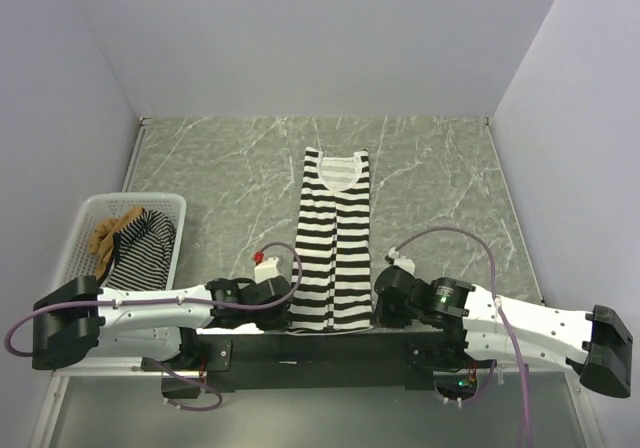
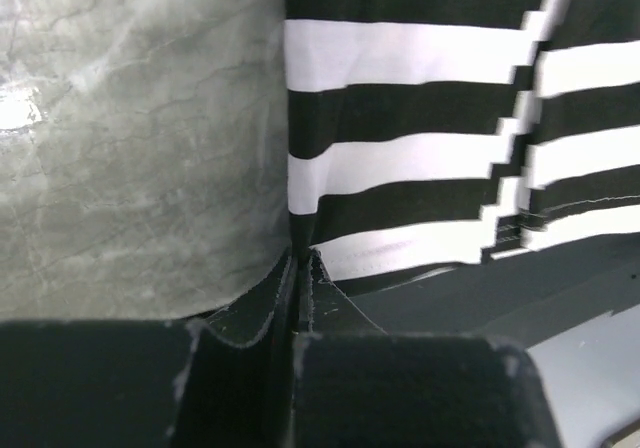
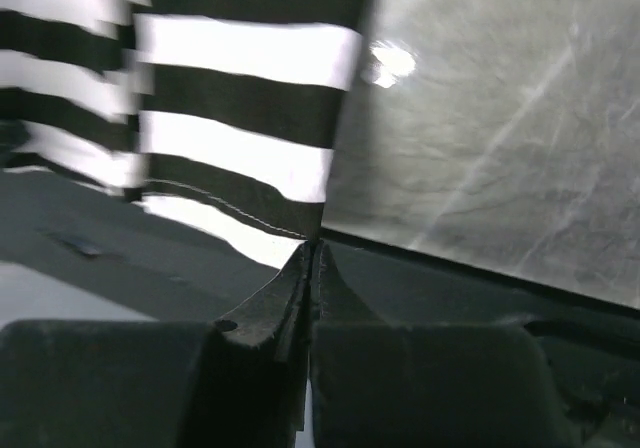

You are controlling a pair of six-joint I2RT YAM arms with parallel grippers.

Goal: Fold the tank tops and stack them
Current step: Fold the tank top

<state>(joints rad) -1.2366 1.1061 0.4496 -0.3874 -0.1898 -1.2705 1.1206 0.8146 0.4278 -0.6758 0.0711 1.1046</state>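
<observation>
Marble tabletop [image 1: 220,168]; left pincer [image 2: 300,260], right pincer [image 3: 312,248] each clamped on striped tank top [image 1: 332,238], near corners.

From above, the left gripper [image 1: 284,313] and right gripper [image 1: 381,308] cover the near hem corners of the soft, wide black-and-white striped tank top [image 1: 333,233]. Cloth lies between each one's pressed-together fingertips. Left of the right gripper's tips, the stripes blur.

Bright even light, glare patches on tabletop [image 3: 470,168], wrist views soft.
</observation>
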